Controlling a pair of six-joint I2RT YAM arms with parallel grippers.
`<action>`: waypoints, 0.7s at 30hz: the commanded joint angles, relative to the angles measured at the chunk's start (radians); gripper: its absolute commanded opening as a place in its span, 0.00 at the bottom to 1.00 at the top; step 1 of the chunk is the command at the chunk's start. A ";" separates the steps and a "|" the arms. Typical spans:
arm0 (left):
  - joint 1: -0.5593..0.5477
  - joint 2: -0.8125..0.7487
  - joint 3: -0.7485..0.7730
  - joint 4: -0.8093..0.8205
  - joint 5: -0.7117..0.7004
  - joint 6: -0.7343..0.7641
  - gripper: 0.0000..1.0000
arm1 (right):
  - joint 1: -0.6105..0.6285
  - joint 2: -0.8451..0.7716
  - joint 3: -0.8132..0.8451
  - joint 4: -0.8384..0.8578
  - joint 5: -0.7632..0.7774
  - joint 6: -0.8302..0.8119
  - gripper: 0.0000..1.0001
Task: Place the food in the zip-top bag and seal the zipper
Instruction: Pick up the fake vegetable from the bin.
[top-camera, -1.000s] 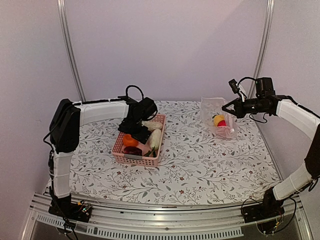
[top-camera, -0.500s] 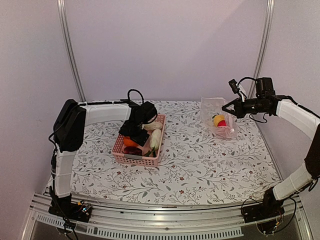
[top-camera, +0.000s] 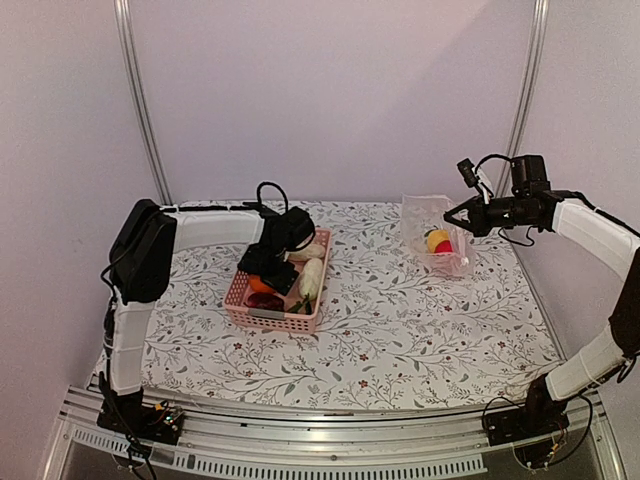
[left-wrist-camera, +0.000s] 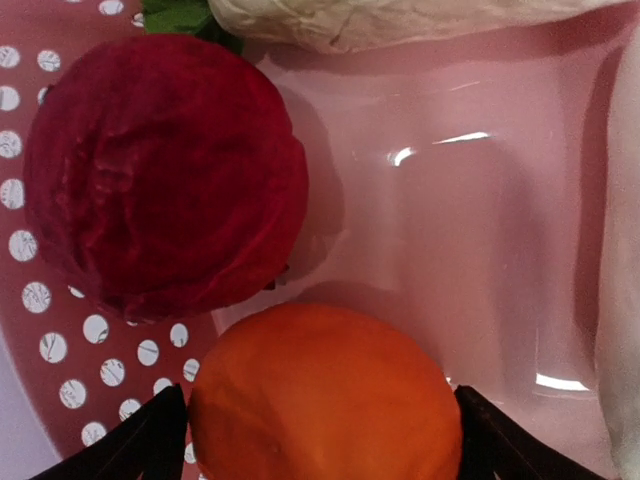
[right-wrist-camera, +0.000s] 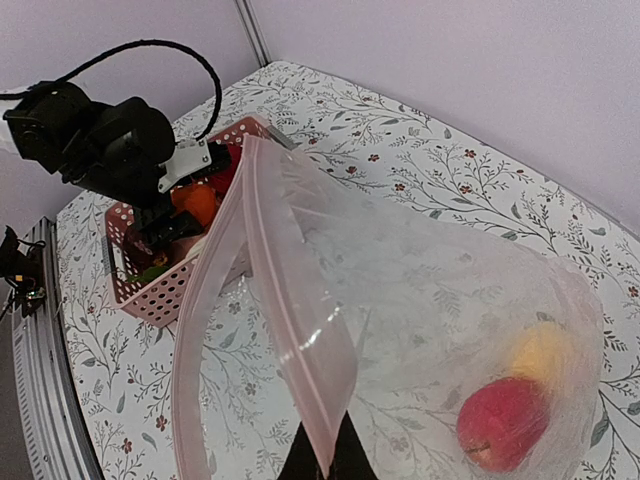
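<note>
The step in hand, by my reading, is picking the orange (left-wrist-camera: 320, 400) out of the pink basket (top-camera: 275, 318), which sits at about 9 o'clock on the flowered surface (top-camera: 400, 330). The left claw (left-wrist-camera: 320, 445) is down in the basket with its jaws spread wide, one dark tip on each side of the orange; whether the tips already touch it I cannot tell, and it is not clamped. A dark maroon piece (left-wrist-camera: 165, 175) lies just beside the orange at 11 o'clock in the wrist view, and a white radish (left-wrist-camera: 400, 20) runs along the 12 o'clock edge. To do this well, the claw should close squarely across the orange's widest part, with the tips low enough that the round body does not squirt out, and without pinching the maroon neighbour. Then it should lift straight up clear of the basket wall. At about 2 o'clock on the surface the right claw (top-camera: 452, 215) is closed on the zip-top bag (top-camera: 435, 240), gripping it at the pink zipper (right-wrist-camera: 290, 330) and holding the mouth up and agape. A lemon (right-wrist-camera: 545, 355) and a red fruit (right-wrist-camera: 500, 420) lie at the bag's bottom.
</note>
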 joint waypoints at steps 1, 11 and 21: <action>0.014 0.030 -0.022 0.005 0.002 -0.006 0.91 | 0.003 -0.010 -0.012 0.004 0.000 -0.004 0.00; 0.001 -0.130 -0.057 0.050 0.001 -0.003 0.74 | 0.003 -0.017 0.038 -0.040 0.080 0.012 0.00; -0.077 -0.411 -0.102 0.276 0.081 0.026 0.71 | 0.024 -0.054 0.105 -0.188 0.163 -0.035 0.00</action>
